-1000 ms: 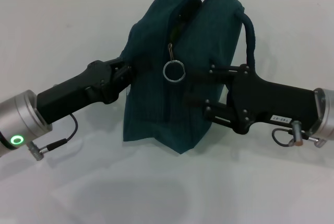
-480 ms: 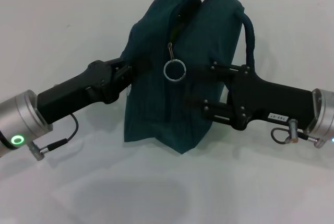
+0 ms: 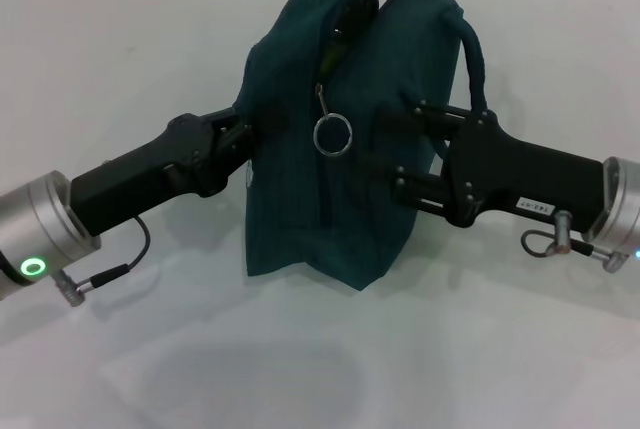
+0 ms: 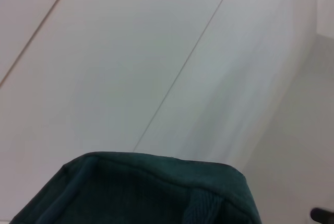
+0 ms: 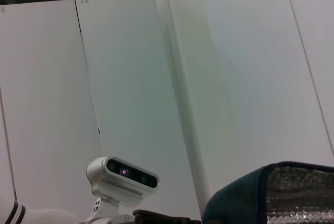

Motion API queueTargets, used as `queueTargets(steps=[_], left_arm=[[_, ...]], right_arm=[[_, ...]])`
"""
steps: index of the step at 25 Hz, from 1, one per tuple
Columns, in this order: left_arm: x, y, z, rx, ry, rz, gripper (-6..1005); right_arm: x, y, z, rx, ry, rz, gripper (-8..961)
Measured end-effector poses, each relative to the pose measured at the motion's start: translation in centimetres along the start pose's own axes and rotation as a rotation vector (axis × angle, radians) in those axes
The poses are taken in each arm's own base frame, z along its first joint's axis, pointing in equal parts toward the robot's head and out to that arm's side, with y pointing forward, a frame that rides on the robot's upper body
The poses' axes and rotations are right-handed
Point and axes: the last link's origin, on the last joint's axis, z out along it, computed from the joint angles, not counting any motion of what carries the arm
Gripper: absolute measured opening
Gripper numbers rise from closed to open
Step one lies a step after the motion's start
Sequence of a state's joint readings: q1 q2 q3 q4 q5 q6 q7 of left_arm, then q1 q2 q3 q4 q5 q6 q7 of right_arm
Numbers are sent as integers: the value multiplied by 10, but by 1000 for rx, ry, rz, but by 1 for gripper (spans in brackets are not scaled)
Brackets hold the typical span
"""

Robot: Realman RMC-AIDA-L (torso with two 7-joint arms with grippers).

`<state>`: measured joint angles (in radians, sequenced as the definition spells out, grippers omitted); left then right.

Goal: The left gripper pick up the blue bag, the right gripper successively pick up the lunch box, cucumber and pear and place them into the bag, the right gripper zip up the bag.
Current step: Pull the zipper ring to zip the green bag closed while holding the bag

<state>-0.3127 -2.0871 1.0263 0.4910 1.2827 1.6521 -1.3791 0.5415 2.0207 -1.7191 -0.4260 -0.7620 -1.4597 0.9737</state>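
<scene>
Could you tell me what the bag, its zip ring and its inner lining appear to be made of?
The bag looks like matte woven fabric, soft and creased. The ring looks like shiny metal, glinting. The lining seems a silvery quilted foil, probably insulating.

Fingertips of the left gripper [image 3: 243, 141] buried in the dark teal fabric bag [image 3: 300, 199] at 9 o'clock, right gripper [image 3: 400, 154] fingertips lost against its 3 o'clock side, bag contents unseen, both wrist views crop the bag.
</scene>
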Motion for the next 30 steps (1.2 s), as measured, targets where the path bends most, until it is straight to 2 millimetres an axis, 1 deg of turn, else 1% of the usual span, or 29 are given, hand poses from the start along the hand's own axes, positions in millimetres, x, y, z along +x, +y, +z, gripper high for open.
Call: queueTargets(steps=[13,23,27,30], left_arm=[[2,2,4,-22,4,5,50],[3,1,4,-24,3,8,49],[3,1,3,-23,4,10,49],[3,1,3,-22,4,8,49]], right_arm=[[5,-2,15,7,44,29,585],[9,6,33,-42,76,28,583],[10,9,35,-57,80,30,583],[10,6,33,-32,73,37,582]])
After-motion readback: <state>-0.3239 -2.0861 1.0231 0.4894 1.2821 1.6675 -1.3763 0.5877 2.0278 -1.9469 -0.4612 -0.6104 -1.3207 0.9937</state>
